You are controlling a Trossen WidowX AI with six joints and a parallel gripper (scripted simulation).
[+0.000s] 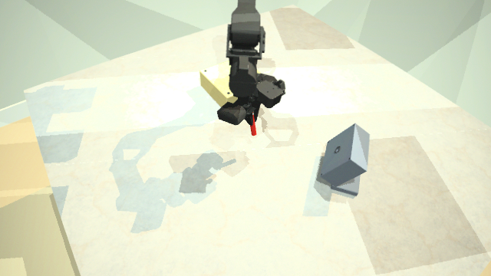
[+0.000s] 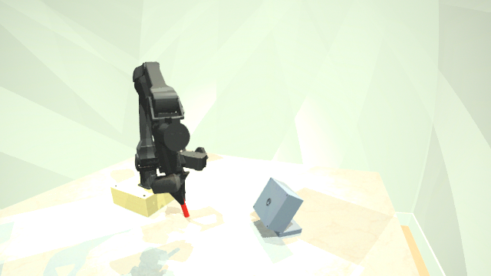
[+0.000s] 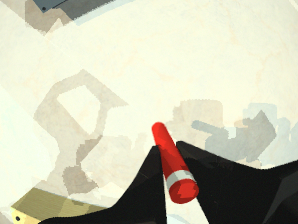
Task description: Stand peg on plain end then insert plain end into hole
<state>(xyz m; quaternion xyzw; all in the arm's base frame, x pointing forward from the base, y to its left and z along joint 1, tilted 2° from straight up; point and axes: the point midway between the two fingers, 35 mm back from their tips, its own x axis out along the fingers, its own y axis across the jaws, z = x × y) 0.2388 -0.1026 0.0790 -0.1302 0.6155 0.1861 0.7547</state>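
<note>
From the top, the pincer (image 1: 252,119) (image 2: 183,201) (image 3: 166,148) has the red peg (image 1: 253,128) (image 2: 186,210) (image 3: 167,148) pinched between its fingers, near the arm and well apart from the blue-grey panel (image 1: 334,162) (image 2: 281,208) (image 3: 57,2); the hole (image 1: 337,149) (image 2: 268,202) in the panel's sloped face has nothing in it, so the insertion remains to be done. The exterior view shows the peg leaning a little, its free end pointing down; it looks to be above the worktop (image 1: 245,238) (image 2: 326,245) (image 3: 150,45), though the glare makes the gap hard to judge. In the wrist view the white band (image 3: 180,177) sits at the end nearest the camera, leaving the plain end foremost, which suits both the standing and the push. Whether the peg has already been stood up and released cannot be told from these views. If it has, what is left is lining up with the hole, pushing to the bottom, letting go and backing off; if not, the upright placing and the regrasp come first.
</note>
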